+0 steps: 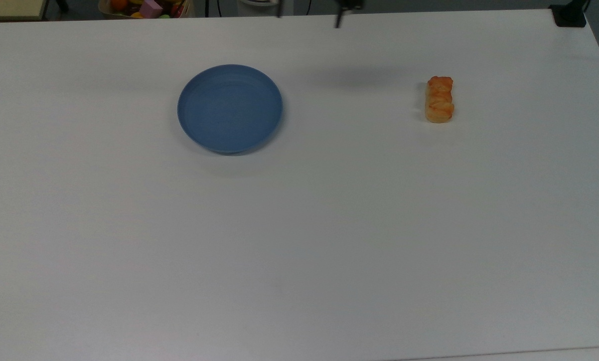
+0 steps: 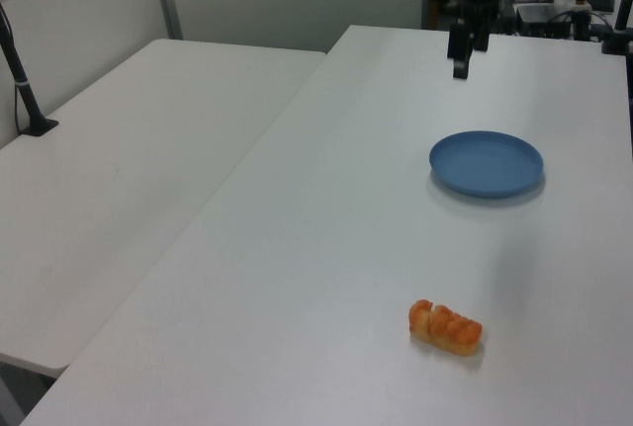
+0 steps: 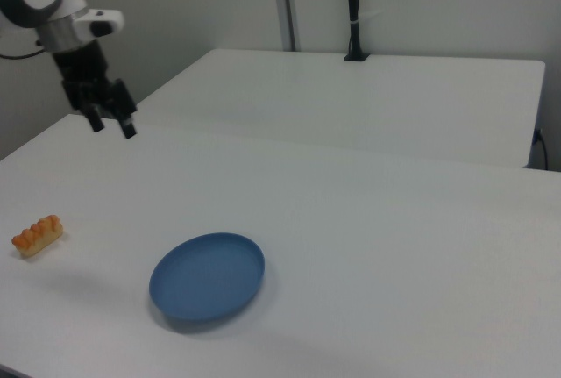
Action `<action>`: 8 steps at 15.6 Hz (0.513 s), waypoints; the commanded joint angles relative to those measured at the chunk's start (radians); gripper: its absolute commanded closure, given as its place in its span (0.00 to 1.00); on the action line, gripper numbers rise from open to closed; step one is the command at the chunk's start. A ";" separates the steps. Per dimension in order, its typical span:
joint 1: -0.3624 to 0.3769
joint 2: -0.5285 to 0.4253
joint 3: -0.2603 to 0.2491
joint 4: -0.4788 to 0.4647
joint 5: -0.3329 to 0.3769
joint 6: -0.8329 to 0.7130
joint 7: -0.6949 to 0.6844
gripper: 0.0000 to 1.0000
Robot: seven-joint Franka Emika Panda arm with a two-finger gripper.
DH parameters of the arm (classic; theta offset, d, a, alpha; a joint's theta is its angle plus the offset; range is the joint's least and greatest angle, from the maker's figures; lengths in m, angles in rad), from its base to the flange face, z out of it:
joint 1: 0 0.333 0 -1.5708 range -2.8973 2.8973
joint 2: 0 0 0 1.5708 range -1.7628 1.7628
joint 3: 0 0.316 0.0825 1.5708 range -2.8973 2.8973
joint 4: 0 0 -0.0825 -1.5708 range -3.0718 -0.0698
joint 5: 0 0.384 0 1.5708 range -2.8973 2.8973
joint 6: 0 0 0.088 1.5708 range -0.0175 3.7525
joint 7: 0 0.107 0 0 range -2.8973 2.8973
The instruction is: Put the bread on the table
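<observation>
The table is white and wide. On it sits a blue plate, and well apart, toward the top view's right, lies the bread. The gripper hangs above the table with its fingers spread wide, holding and touching nothing. In the right view the bread lies flat on the table, below the gripper and well apart from it. In the top view the bread's long axis runs up and down.
</observation>
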 commanded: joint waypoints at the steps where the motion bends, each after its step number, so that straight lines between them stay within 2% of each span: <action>1: -0.029 -0.020 -0.116 0.005 0.024 -0.025 -0.133 0.00; 6: -0.057 0.000 -0.232 -0.001 0.025 0.006 -0.154 0.00; 8: -0.066 0.009 -0.255 -0.022 0.028 0.049 -0.154 0.00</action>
